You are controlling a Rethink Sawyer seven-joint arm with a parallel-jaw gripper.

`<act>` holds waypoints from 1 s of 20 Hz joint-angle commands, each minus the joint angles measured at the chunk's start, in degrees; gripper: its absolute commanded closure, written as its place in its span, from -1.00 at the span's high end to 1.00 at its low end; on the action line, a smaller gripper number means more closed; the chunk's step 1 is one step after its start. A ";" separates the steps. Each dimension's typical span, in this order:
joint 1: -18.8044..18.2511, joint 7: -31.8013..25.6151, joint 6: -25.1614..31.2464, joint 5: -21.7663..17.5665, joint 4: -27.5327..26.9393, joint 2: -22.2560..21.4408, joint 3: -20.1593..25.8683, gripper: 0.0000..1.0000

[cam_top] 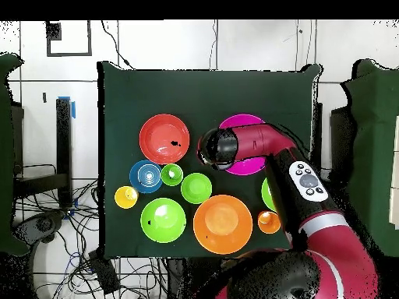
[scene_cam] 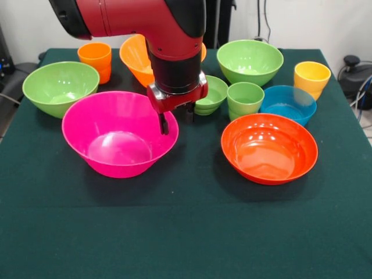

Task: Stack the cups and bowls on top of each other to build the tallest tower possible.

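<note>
The large pink bowl (scene_cam: 119, 132) stands upright at the front left, and it also shows in the overhead view (cam_top: 248, 124). My gripper (scene_cam: 176, 119) hangs over its right rim, open. One finger (scene_cam: 164, 124) is inside the bowl and the other (scene_cam: 190, 113) is outside it. In the overhead view the arm hides the gripper. The red-orange bowl (scene_cam: 269, 147) sits at the front right. The green cup (scene_cam: 244, 99), small green bowl (scene_cam: 212, 93), blue bowl (scene_cam: 288, 103) and yellow-orange cup (scene_cam: 311, 77) stand behind it.
A light green bowl (scene_cam: 60, 86) sits at the left and another (scene_cam: 250, 60) at the back. The orange cup (scene_cam: 95, 58) and orange bowl (scene_cam: 136, 58) stand at the back left, the bowl partly behind the arm. The table is covered in dark green cloth (scene_cam: 186, 232).
</note>
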 commanded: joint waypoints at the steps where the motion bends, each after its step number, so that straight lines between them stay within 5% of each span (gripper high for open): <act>1: 1.79 -2.53 -4.40 -5.77 1.10 2.69 -1.94 1.00; 20: 2.17 -2.72 -2.36 -4.90 2.52 -0.93 -1.84 1.00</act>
